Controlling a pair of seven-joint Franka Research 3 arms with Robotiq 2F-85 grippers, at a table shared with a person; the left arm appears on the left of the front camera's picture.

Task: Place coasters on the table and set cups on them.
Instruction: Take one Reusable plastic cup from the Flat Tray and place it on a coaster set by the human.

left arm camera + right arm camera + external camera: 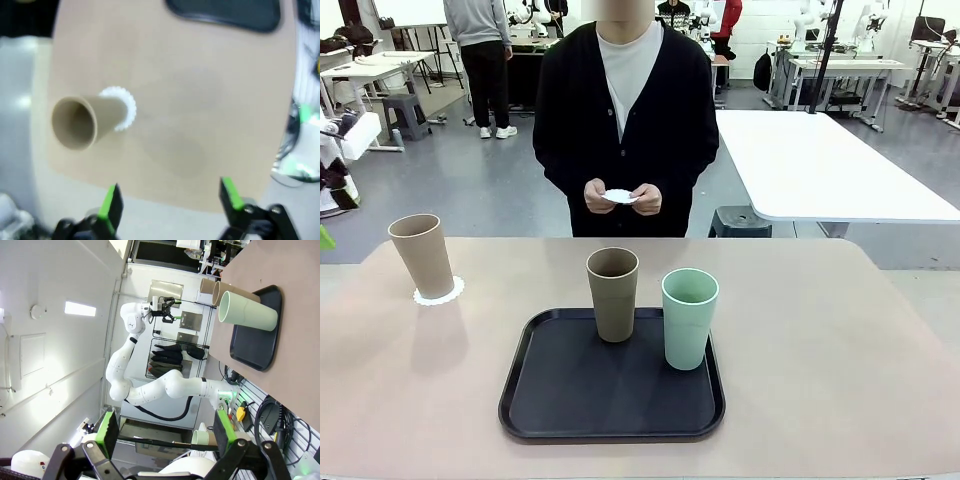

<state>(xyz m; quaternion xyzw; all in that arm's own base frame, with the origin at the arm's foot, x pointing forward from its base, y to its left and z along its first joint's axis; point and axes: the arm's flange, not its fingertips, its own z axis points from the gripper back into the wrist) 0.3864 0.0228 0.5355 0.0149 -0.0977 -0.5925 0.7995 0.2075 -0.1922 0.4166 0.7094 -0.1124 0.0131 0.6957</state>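
Observation:
A tan-brown cup (420,255) stands on a scalloped white coaster (438,292) at the far left of the beige table (820,350). On the black tray stand a second tan cup (613,293) and the mint green cup (689,318). The person's hands hold another white coaster (619,196) at waist height beyond the far edge. My left gripper (170,197) is open and high above the table (200,100), with the tan cup (82,120) and its coaster (125,107) below it. My right gripper (165,427) is open, raised off to the side, far from the mint cup (247,312).
The black tray (610,400) lies at the table's front middle. Bare tabletop lies to its right and left. The right wrist view shows the tray (255,345) and the raised left arm (150,385). A white table (820,160) stands behind, to the person's side.

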